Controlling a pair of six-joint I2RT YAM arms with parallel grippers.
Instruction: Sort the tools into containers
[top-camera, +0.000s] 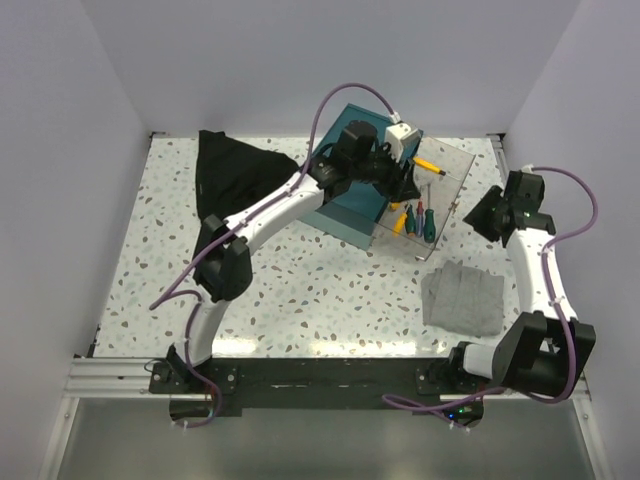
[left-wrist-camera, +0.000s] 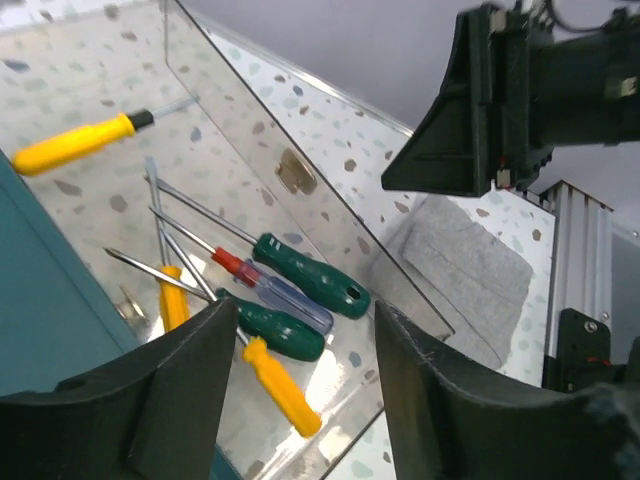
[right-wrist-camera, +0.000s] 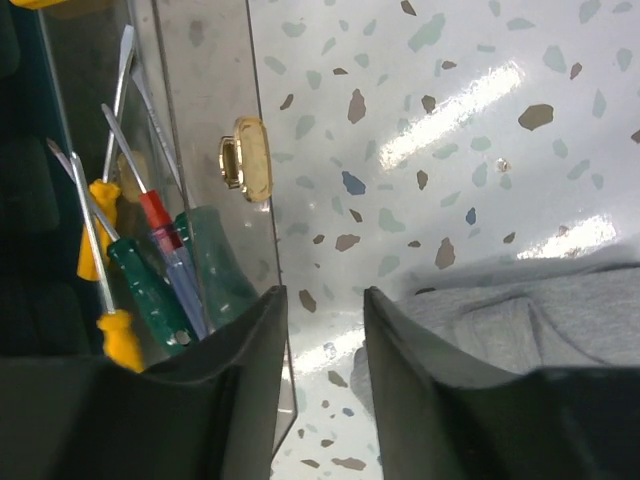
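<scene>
The clear plastic box stands against the teal case and holds several screwdrivers: one orange-handled lying apart, two green, one blue-red, and two more orange. My left gripper is open and empty just above them; it also shows in the top view. My right gripper is open and empty, raised beside the box's outer wall, between it and the grey cloth; it also shows in the top view. The black bag lies at the back left. The hammer and the black bar tools are out of view.
The folded grey cloth lies on the table right of the box's near end, also in the right wrist view. A brass clasp sits on the clear box's wall. White walls close in the table on three sides.
</scene>
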